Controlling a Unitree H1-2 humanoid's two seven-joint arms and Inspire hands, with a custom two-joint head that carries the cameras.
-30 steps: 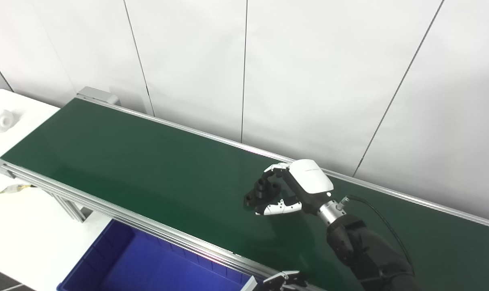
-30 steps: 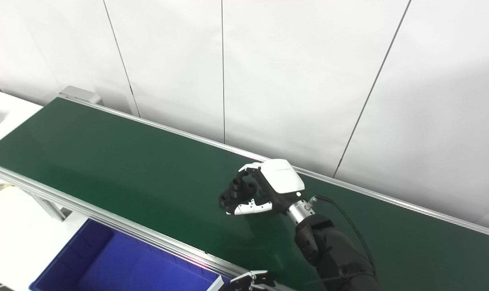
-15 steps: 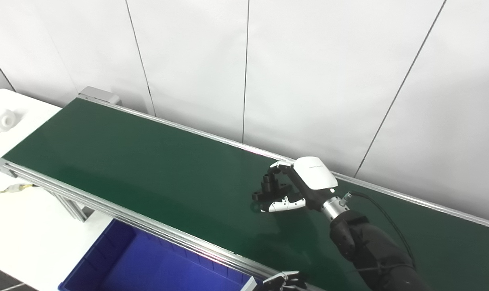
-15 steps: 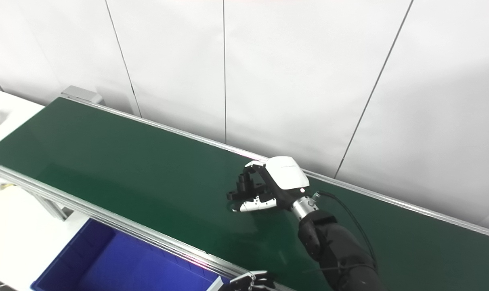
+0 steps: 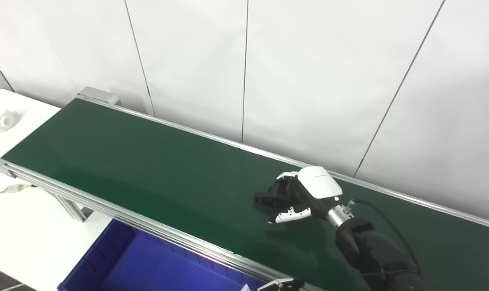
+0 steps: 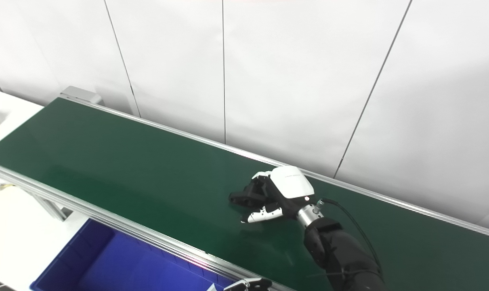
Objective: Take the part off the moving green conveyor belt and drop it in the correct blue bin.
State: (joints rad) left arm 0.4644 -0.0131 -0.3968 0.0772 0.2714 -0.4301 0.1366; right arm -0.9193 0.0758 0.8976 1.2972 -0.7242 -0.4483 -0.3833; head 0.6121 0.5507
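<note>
Your right hand (image 5: 305, 194) is around the black plastic part (image 5: 270, 197), low over the green conveyor belt (image 5: 147, 169); left hand (image 5: 278, 285) barely visible, can't tell.

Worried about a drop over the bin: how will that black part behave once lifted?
The black part looks rigid and moulded, so it likely won't flex. Its flat base suggests it won't roll. The right hand covers much of it, so its weight and grip security are hard to judge.

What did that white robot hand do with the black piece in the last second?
The right hand closed its fingers over the black part and settled lower on the green belt, shifting slightly right. The left hand sank nearly out of view at the bottom edge. The blue bin stayed put.
</note>
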